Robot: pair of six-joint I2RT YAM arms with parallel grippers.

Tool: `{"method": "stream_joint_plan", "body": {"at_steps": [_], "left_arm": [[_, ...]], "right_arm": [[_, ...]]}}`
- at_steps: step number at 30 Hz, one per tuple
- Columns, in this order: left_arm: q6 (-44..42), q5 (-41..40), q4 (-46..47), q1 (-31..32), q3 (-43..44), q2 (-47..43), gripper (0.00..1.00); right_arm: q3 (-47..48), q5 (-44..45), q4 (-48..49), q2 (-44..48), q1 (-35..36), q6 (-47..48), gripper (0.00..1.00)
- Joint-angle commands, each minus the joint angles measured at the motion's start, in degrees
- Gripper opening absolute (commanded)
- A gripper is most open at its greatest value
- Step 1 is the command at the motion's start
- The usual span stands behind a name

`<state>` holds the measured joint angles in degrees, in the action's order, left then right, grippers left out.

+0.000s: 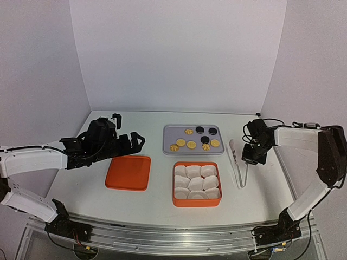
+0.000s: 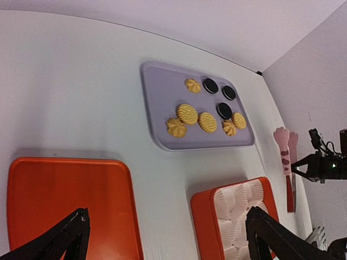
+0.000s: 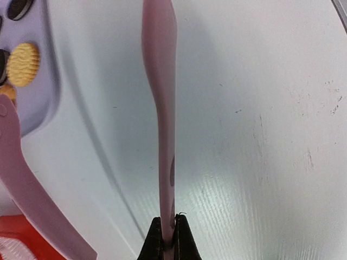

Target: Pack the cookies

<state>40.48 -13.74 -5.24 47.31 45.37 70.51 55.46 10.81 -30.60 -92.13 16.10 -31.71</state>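
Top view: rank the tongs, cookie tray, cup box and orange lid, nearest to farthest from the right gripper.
1. Tongs, pinched in the right gripper, far right.
2. Cookie tray, behind, and cup box, in front: too close to call.
3. Orange lid, left of centre.

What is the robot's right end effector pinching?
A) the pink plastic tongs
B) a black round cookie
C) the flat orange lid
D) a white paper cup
A: the right end effector is shut on one arm of the pink plastic tongs, as the right wrist view shows.
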Motion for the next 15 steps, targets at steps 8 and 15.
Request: {"method": "stream_joint_plan", "body": {"at_steps": [8, 15], "left_arm": [[-4.3, 39.5, 26.7, 0.0, 11.7, 14.4, 0.95], [-0.4, 50.9, 34.6, 0.0, 17.5, 23.1, 0.86]], "right_arm": [[5.4, -34.9, 15.7, 8.3, 6.9, -10.5, 0.0], [10.2, -40.4, 26.3, 3.6, 15.8, -13.5, 0.0]]}}
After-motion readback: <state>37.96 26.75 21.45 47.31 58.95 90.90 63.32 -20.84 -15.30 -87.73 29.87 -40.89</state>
